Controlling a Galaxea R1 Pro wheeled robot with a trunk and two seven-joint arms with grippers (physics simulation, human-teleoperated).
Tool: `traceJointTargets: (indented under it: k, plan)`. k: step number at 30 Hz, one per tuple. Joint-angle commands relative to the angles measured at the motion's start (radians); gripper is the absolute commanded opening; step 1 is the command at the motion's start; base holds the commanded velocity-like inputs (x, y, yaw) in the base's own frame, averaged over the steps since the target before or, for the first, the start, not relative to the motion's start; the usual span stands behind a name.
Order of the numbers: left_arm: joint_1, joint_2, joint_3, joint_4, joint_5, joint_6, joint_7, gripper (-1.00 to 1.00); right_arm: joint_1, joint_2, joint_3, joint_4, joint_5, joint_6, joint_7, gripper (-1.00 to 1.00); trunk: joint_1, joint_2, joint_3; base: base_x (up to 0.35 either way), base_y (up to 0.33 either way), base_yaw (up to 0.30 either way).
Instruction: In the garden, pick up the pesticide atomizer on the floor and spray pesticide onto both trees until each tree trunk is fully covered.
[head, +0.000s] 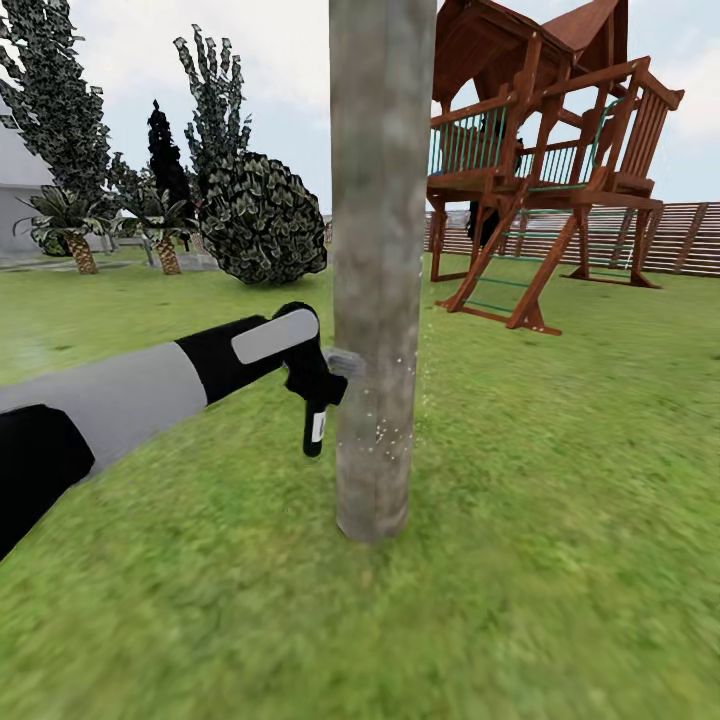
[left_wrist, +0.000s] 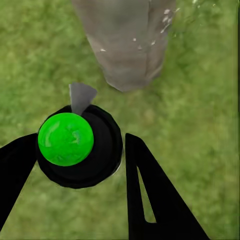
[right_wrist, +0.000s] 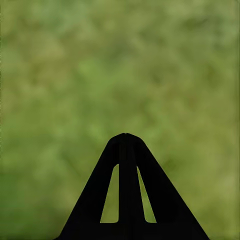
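Pesticide atomizer, a small black bottle with a white label and a grey nozzle, hangs in the left gripper just beside the tree trunk, nozzle pointing at the bark. The left jaws clamp its round black cap, which carries a glossy green button. The right gripper hangs over blurred lawn with its jaws pressed together, holding nothing. Spraying of this tree looks under way: white pesticide specks dot the mottled grey-brown column below the nozzle and along its right edge. Next, I judge, the spray must sweep higher, lower and around the trunk. A wooden play tower stands behind the trunk.
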Motion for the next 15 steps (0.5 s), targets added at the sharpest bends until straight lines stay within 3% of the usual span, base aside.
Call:
traceJointTargets:
  k: [1, 4, 11, 15]
  plan:
    - [-0.034, -0.005, -0.003, 0.02, 0.02, 0.0, 0.008, -1.0, 0.0, 0.0, -0.002, -0.002, -0.006, 0.006, 0.004, -1.0, 0.0, 0.0, -0.001, 0.0, 0.0, 0.0]
    - [-0.091, -0.026, -0.003, 0.072, 0.054, 0.0, 0.017, -1.0, 0.0, 0.0, -0.002, -0.002, -0.006, 0.006, 0.004, -1.0, 0.0, 0.0, -0.001, 0.0, 0.0, 0.0]
    - [-0.116, -0.097, -0.007, 0.167, 0.063, 0.0, 0.023, -1.0, 0.0, 0.0, -0.002, -0.002, -0.006, 0.007, 0.004, -1.0, 0.0, 0.0, -0.001, 0.0, 0.0, 0.0]
    - [-0.199, -0.121, -0.008, 0.256, 0.067, 0.0, 0.023, -1.0, 0.0, 0.0, -0.002, -0.002, -0.006, 0.007, 0.004, -1.0, 0.0, 0.0, -0.001, 0.0, 0.0, 0.0]
